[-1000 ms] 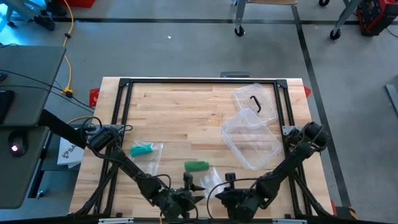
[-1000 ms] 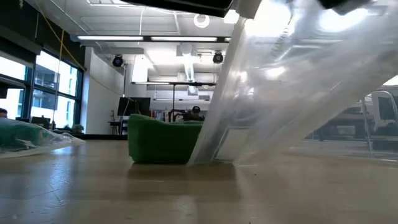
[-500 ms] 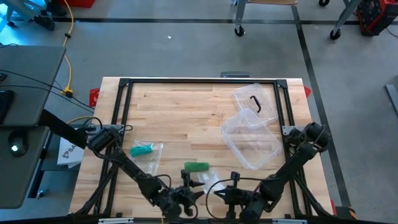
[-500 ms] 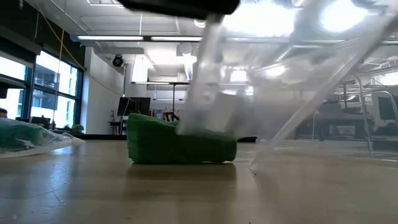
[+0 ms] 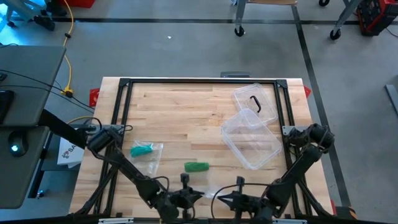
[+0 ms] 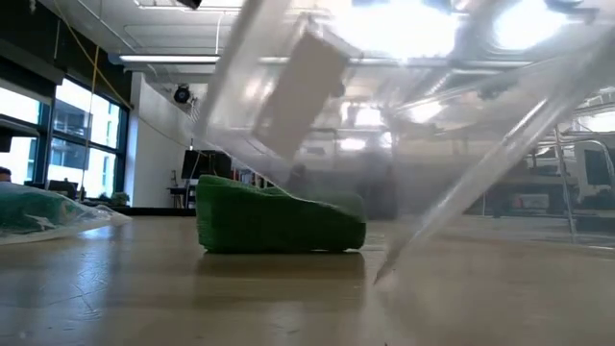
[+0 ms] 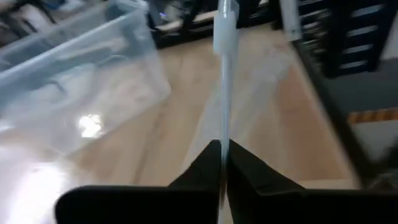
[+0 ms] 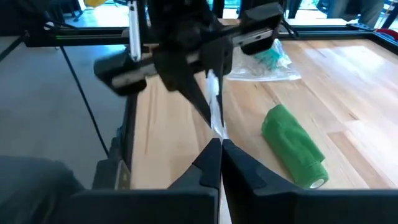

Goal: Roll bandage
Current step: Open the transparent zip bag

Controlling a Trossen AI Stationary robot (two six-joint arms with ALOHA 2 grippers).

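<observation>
A green rolled bandage (image 5: 196,166) lies on its side on the wooden table, also in the low view (image 6: 279,223) and the right wrist view (image 8: 292,146). Just in front of it, near the table's front edge, my left gripper (image 5: 198,196) and my right gripper (image 5: 220,198) face each other. Both are shut on an empty clear plastic bag (image 5: 209,193) held between them. In the low view the bag (image 6: 404,125) hangs raised in front of the bandage. My left gripper pinches a thin edge of the clear bag (image 7: 223,134) between its two fingers, coming nearly level from the table's left. The film stands edge-on beyond the fingertips, lifted off the table. My right gripper pinches the bag's opposite edge (image 8: 216,127) between its two fingers, coming nearly level from the table's right, tip to tip with the left gripper (image 8: 205,106). The short stretch of film between them is off the table.
A second clear bag with a green bandage inside (image 5: 145,150) lies to the left. A clear plastic box (image 5: 252,138) and its lid with a black handle (image 5: 255,101) sit at the right. A black frame (image 5: 199,81) borders the table.
My left gripper has shut on the clear bag. My right gripper has risen and rolled, carrying the bag. The bag's lower end, which rested against the bandage's right end, has swung up and clear of it.
</observation>
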